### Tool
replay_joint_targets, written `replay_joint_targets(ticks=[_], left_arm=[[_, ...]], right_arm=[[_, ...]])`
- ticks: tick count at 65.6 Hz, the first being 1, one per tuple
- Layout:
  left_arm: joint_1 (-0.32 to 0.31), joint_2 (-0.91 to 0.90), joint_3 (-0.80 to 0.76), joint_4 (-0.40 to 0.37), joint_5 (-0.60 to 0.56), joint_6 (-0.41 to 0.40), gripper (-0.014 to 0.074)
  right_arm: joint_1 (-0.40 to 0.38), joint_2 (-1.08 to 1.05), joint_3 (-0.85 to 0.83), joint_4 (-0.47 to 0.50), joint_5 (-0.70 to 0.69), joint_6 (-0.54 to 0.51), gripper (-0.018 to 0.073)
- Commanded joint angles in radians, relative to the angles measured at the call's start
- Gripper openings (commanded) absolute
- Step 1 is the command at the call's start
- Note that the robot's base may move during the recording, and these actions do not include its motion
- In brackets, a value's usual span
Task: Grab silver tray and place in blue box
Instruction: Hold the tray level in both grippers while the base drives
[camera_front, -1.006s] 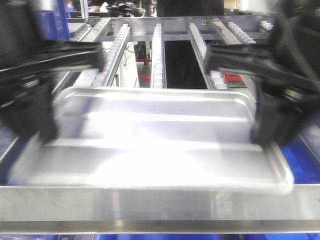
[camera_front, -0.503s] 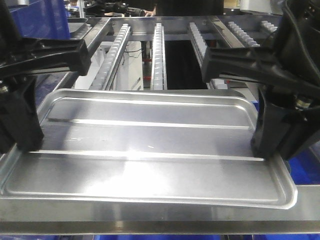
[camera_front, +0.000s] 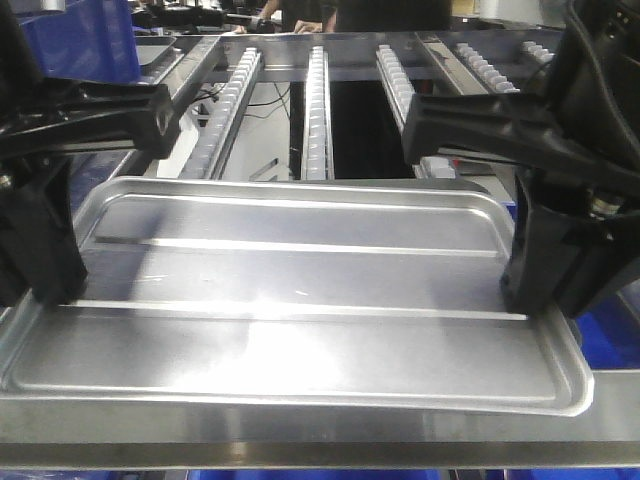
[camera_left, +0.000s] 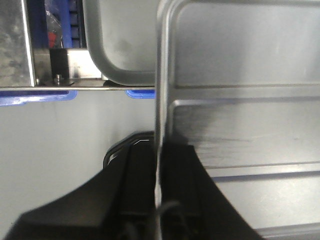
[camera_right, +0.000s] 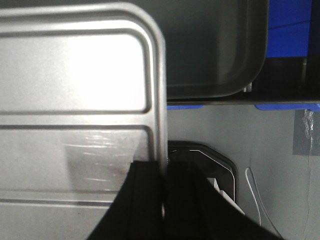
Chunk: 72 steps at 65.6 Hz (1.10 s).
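The silver tray (camera_front: 300, 290) hangs level between my two grippers, above the steel front rail. On its left rim my left gripper (camera_front: 55, 295) is shut; the left wrist view shows the rim (camera_left: 161, 75) pinched between the black fingers of the left gripper (camera_left: 159, 145). My right gripper (camera_front: 525, 300) is shut on the right rim, seen up close in the right wrist view with the right gripper (camera_right: 164, 167) clamped on the edge of the tray (camera_right: 75, 100). The blue box (camera_front: 612, 325) shows only as blue plastic below the tray's right end; the tray hides the remainder.
A steel rail (camera_front: 320, 430) crosses the front below the tray. Roller conveyor lanes (camera_front: 316, 110) run away behind it. A blue crate (camera_front: 90, 40) stands at the back left. Another grey tray (camera_left: 125, 45) (camera_right: 215, 50) lies beyond the held one.
A second ago the tray and both arms were blurred in motion. Since half a second ago they hold almost still, with both grips unchanged.
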<state>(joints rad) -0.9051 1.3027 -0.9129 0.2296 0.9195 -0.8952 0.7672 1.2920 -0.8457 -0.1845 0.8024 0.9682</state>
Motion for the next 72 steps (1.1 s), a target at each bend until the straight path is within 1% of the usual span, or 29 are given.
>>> replay_joint_targets(ticks=[1, 72], left_arm=[[-0.008, -0.030, -0.022, 0.025, 0.008, 0.002, -0.0006], [-0.008, -0.028, -0.022, 0.025, 0.013, 0.002, -0.0006]], right_arm=[[-0.001, -0.033, -0.023, -0.045, -0.013, 0.004, 0.0057], [-0.001, -0.033, -0.023, -0.045, -0.014, 0.004, 0.0057]])
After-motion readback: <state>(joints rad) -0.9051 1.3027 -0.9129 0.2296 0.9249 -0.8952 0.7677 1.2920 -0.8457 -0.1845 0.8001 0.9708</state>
